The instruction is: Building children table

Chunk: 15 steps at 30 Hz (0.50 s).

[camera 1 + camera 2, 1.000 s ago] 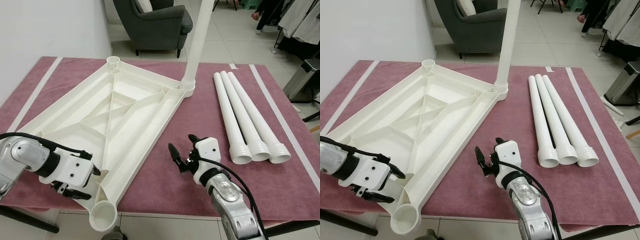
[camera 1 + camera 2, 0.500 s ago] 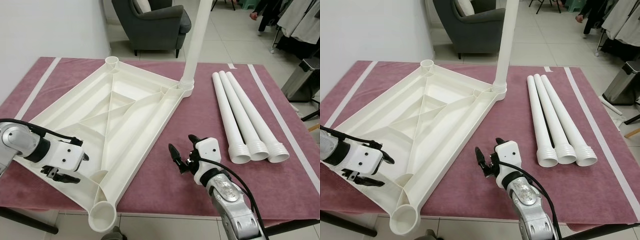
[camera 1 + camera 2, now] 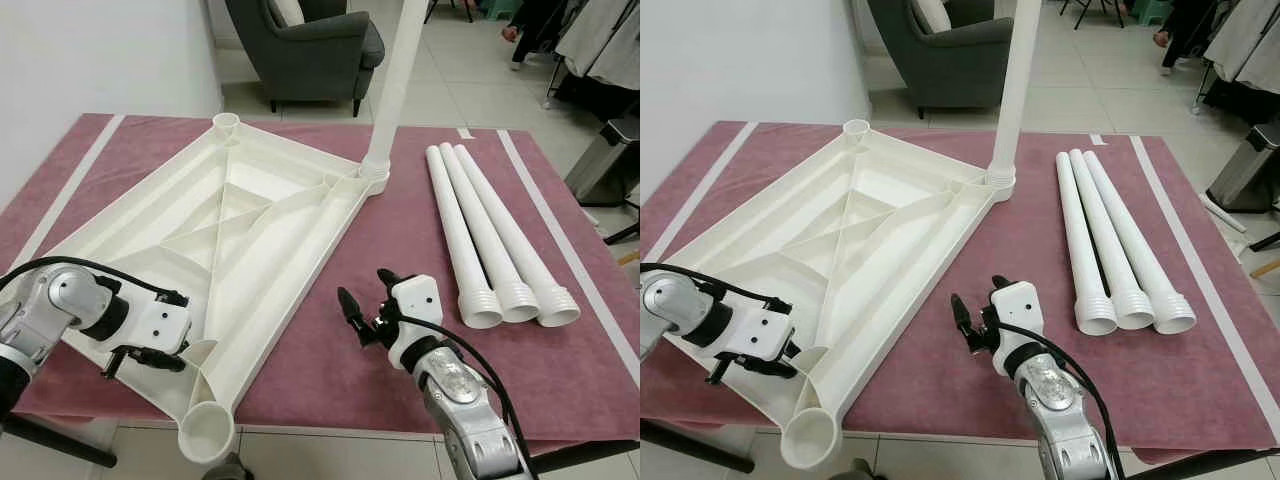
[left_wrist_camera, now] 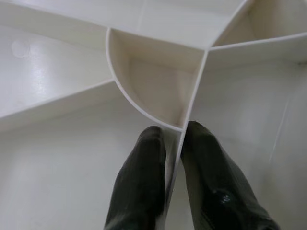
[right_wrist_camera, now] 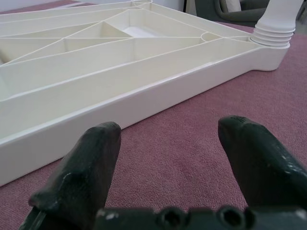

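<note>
"Where is the white tabletop (image 3: pixel 235 245)?"

"Upside down on the red surface (image 3: pixel 400 240), toward its left edge. One leg (image 3: pixel 392 90) stands in its far corner. Three loose legs (image 3: pixel 490 235) lie by the right edge."

"And the grippers?"

"The left gripper (image 4: pixel 173 143) has its jaws pinched on a thin rib (image 4: pixel 189 115) near the front corner. The right gripper (image 3: pixel 362 300) hovers at the front edge, jaws wide open, holding nothing."

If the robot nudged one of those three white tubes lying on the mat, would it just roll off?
Probably it would roll a little: the tubes are round and smooth. The fuzzy red mat and their touching neighbours would likely slow them. They look hollow at the ends, so probably light.
</note>
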Available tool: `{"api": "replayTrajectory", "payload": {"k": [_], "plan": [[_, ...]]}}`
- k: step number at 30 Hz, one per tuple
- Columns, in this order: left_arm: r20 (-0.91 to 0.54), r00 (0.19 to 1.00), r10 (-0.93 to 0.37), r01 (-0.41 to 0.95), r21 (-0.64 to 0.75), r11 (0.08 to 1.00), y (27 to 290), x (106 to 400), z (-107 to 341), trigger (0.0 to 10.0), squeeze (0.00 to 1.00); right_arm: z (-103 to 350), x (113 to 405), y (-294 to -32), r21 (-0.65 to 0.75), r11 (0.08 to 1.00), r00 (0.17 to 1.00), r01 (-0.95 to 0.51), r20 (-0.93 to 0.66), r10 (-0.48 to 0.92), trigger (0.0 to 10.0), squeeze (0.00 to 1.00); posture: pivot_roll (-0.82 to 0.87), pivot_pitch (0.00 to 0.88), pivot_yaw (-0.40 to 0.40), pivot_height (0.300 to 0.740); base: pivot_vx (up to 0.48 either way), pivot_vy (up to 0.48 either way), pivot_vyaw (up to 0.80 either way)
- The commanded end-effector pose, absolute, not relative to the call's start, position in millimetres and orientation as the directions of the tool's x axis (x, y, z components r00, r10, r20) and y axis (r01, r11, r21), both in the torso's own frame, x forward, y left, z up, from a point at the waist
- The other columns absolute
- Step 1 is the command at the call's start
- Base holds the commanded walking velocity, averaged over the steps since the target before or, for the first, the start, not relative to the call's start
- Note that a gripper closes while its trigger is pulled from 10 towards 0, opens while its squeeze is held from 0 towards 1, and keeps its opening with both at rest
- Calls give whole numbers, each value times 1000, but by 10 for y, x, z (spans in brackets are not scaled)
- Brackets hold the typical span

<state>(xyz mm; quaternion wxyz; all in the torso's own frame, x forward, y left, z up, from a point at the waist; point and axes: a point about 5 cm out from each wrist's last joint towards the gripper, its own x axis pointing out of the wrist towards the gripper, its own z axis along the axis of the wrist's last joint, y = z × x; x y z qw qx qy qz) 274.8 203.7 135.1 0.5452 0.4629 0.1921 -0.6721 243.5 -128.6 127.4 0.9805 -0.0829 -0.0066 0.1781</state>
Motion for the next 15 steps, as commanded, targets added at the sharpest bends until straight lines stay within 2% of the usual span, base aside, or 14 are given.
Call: {"api": "replayTrajectory", "payload": {"k": [1, 10, 11, 13, 15], "plan": [[-779, 158, -606, 900, 367, -237, 1981, 2836, 1353, 0, 0, 1276, 2429, -1273, -166, 920, 934, -354, -21, 356, 10000, 0, 96, 35, 42, 740, 0, 0, 0], [-641, 175, -747, 929, 358, -90, 1707, 2881, 1469, 0, 0, 1272, 2429, -1264, -164, 922, 936, -351, -20, 353, 10000, 0, 101, 34, 46, 740, 0, 0, 0], [-606, 202, -770, 932, 359, -38, 1630, 2919, 1488, 0, 0, 1270, 2430, -1255, -163, 922, 935, -352, -19, 353, 10000, 0, 101, 34, 46, 740, 0, 0, 0], [-592, 211, -778, 932, 363, -24, 1592, 2934, 1495, 0, 0, 1269, 2432, -1252, -162, 922, 935, -352, -19, 353, 10000, 0, 102, 33, 48, 740, 0, 0, 0], [-551, 256, -794, 920, 392, 25, 1467, 3010, 1523, 0, 0, 1270, 2436, -1250, -161, 922, 935, -352, -18, 354, 10000, 0, 106, 34, 46, 740, 0, 0, 0]]}}
